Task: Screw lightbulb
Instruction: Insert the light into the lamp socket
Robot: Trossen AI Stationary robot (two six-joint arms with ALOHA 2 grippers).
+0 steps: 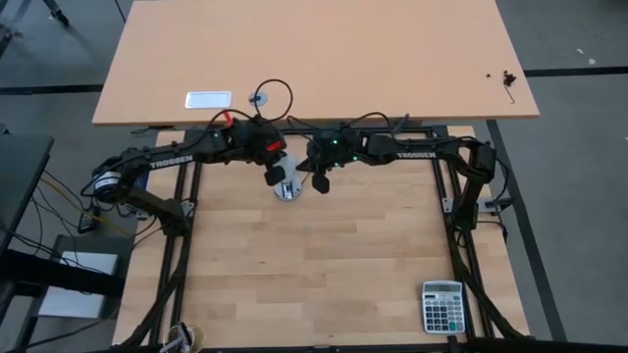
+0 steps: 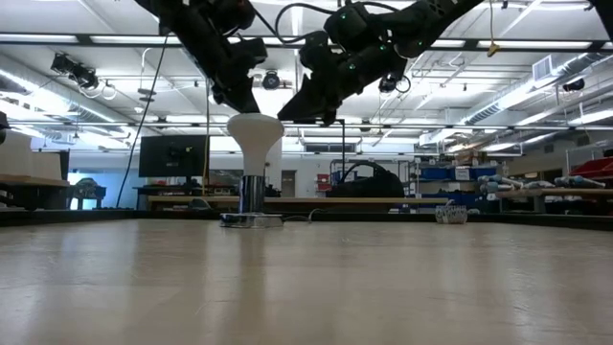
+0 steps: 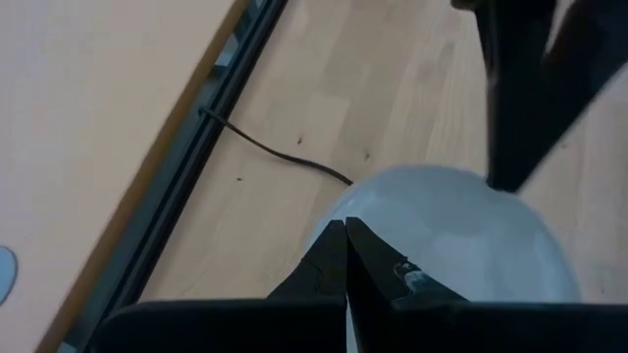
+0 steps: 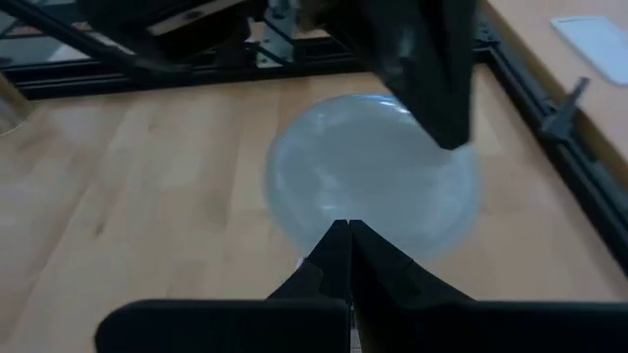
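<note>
Bulb look: you've got the lightbulb [image 2: 255, 134], white, matte, wide rounded head up top tapering to a narrow neck below; from the wrist views its head [image 4: 373, 172] reads as a pale, smooth dome.
Bulb pos: stands upright, neck down in the socket [image 2: 252, 203], a metal sleeve on a flat base w/ a thin black cord [image 3: 285, 157] trailing off; in the high view it sits at the far edge of the table [image 1: 324, 284], about mid-width, between the two arms.
L gripper: left gripper [image 2: 239, 96] hangs right over the bulb head, leaning in from the left; fingers pinched together, nothing between them. Tips look to be at or just above the head; contact you can't tell.
R gripper: right gripper [image 2: 302, 110] hangs just right of the head, angled down toward it; fingers also pinched together, holding nothing.
Other: calculator [image 1: 443, 306] at near-right corner, well apart from the bulb.
</note>
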